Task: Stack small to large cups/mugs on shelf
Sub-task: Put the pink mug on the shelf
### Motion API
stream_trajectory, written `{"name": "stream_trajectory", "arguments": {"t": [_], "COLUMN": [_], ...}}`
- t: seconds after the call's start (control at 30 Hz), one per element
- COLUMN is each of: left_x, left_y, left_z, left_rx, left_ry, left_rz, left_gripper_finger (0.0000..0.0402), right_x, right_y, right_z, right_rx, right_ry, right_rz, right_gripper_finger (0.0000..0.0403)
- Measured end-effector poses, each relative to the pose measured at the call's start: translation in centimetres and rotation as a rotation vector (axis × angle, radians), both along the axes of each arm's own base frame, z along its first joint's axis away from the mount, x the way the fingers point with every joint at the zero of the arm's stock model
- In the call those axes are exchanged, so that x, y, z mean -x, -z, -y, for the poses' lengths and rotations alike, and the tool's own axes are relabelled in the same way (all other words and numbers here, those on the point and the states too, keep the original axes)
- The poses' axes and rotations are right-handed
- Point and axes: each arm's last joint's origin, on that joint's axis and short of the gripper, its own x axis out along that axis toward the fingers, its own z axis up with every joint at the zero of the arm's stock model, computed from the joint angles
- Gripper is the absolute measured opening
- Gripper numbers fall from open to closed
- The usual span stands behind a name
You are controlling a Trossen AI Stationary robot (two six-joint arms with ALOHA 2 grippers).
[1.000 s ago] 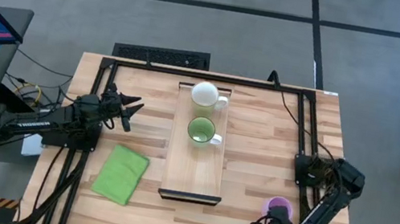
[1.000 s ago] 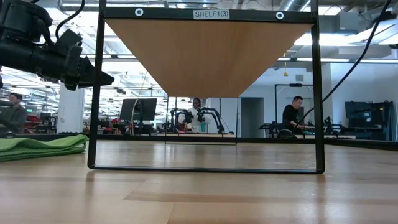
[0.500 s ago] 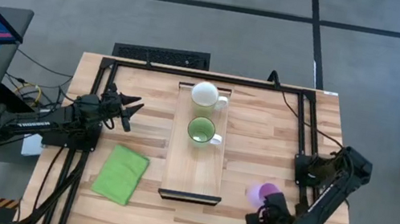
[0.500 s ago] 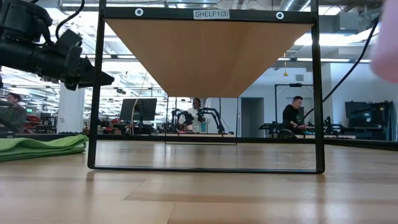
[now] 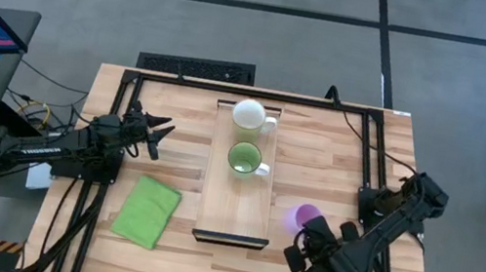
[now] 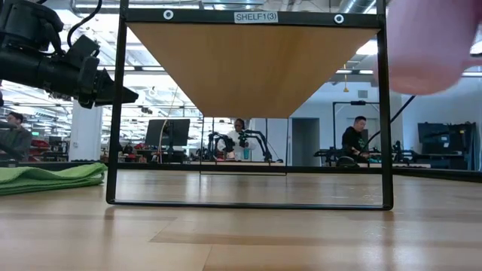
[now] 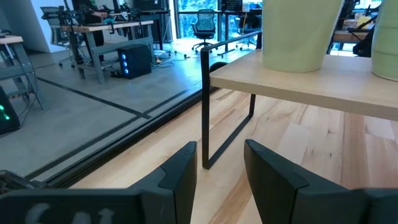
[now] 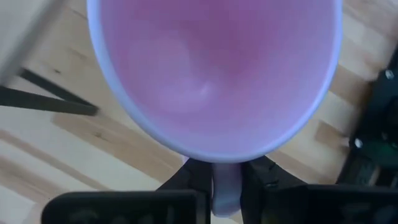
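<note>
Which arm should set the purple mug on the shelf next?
The right. Its gripper already holds the purple mug by the handle, lifted above the table beside the shelf's bare near end. The left gripper waits open and empty on the far side, by the green cloth.

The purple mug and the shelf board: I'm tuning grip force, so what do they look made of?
The purple mug, pinched by its handle in the right gripper, looks like glazed ceramic or hard plastic: smooth and softly glossy inside. The shelf board looks like light matte wood with visible grain.
</note>
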Motion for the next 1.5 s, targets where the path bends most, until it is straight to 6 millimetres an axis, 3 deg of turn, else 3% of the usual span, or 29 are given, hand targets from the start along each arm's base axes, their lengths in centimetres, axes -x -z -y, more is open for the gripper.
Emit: {"name": "stream_trajectory", "arguments": {"t": [0.8,1.5], "left_x": [0.0,0.0], "left_y": [0.0,0.0], "left_z": [0.0,0.0], "left_rx": [0.001,0.002], "left_ry": [0.012,0.014], "left_rz": [0.000,0.000], "left_gripper_finger": [0.0126,0.0126], "right_x": [-4.7,-8.0], "right_y": [-5.6,-6.9], "right_z": [3.6,5.7], "right_rx": [0.014,0.050], "right_ry": [-0.274,-0.662], "right_rz": [0.077,0.088], "right_gripper_finger": [0.0059,0.0059]}}
